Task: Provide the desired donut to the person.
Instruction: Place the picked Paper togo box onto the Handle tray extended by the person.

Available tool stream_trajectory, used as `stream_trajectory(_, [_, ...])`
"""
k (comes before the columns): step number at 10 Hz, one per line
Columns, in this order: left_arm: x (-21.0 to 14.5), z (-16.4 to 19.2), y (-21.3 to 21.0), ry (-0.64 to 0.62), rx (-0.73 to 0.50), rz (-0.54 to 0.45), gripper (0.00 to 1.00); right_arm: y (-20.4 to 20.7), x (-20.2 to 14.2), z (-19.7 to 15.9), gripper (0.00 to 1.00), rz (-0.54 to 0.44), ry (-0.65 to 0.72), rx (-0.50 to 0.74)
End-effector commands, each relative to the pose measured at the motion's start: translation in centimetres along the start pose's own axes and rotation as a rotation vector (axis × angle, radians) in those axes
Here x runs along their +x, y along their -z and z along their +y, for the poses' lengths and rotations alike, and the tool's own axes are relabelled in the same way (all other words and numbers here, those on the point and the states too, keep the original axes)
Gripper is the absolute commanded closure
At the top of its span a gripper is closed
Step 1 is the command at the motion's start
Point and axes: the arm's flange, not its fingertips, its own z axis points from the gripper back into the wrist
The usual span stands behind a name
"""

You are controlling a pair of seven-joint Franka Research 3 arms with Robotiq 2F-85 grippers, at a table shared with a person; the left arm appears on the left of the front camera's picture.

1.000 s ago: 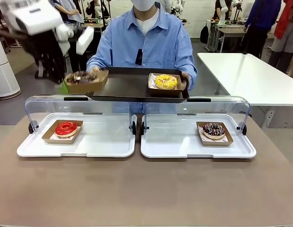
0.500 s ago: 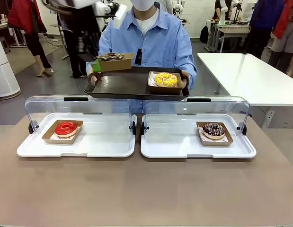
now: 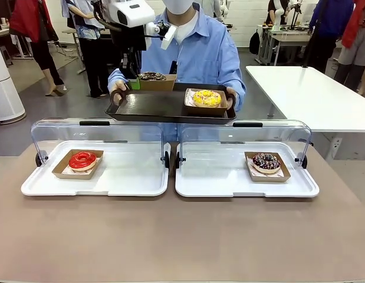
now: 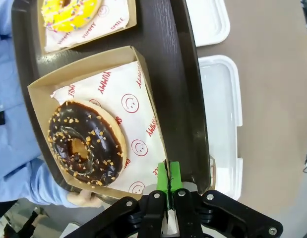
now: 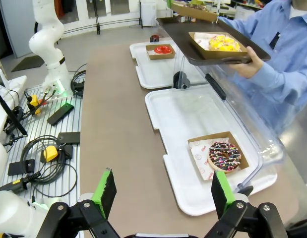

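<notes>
**Chocolate donut box now over the person's tray, still gripped**

Change: over the last second the left arm swung the kraft box point(image 3: 154, 81) from off the tray's left end, across, to the far-left part of the dark tray point(image 3: 170, 112). From the front it now sits level with the tray's far rim. Can't tell if the base is touching the tray or just above it.

Left gripper point(image 4: 168, 184): clenched on the box's side wall, green pads pinched together with the card edge between them. Not let go yet.

Right gripper point(image 5: 163, 191): released, fingers spread wide, nothing between them, hovering over the near-right table area.

Judgement: delivery nearly done. What's left is set down, open, back out.

Materials/shapes:
- Chocolate donut point(image 4: 87, 143): ring, glossy dark glaze, tan nut crumbs. Lies on white printed liner paper inside the shallow brown card box.
- Yellow donut point(image 3: 206, 99): sprinkled, in its own box on the tray's right half.
- Tray: dark, smooth, rectangular with a raised lip. The person point(image 3: 188, 50) holds it by both ends.
- Table: two white plastic trays with clear hinged covers; red glazed donut point(image 3: 82, 159) on the left, dark sprinkled donut point(image 3: 266, 161) on the right.
</notes>
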Motion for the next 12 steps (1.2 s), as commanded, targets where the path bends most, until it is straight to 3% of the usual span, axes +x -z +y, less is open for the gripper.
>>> stream_trajectory(1, [0.0, 1.7, 0.7, 0.06, -0.036, 0.023, 0.99, -0.2, -0.2, 0.1, 0.0, 0.0, -0.006, 0.008])
stream_trajectory(7, [-1.1, 3.0, 5.0, 0.047, -0.072, 0.04, 0.99, -0.2, -0.2, 0.1, 0.0, 0.0, -0.006, 0.008])
stream_trajectory(8, [-1.2, 3.2, 5.1, 0.037, -0.077, 0.036, 0.42, -0.2, -0.2, 0.1, 0.0, 0.0, -0.006, 0.008])
stream_trajectory(9, [-1.1, 3.6, 5.0, 0.042, -0.083, 0.037, 0.42, -0.2, -0.2, 0.1, 0.0, 0.0, -0.006, 0.008])
stream_trajectory(10, [-1.2, 3.4, 5.0, 0.037, -0.083, 0.038, 0.0, -0.2, -0.2, 0.1, 0.0, 0.0, -0.006, 0.008])
stream_trajectory(11, [-1.2, 3.2, 5.0, 0.031, -0.083, 0.034, 0.4, -0.2, -0.2, 0.1, 0.0, 0.0, -0.006, 0.008])
stream_trajectory(12, [-1.3, 3.3, 4.9, 0.036, -0.087, 0.031, 0.0, -0.2, -0.2, 0.1, 0.0, 0.0, -0.006, 0.008])
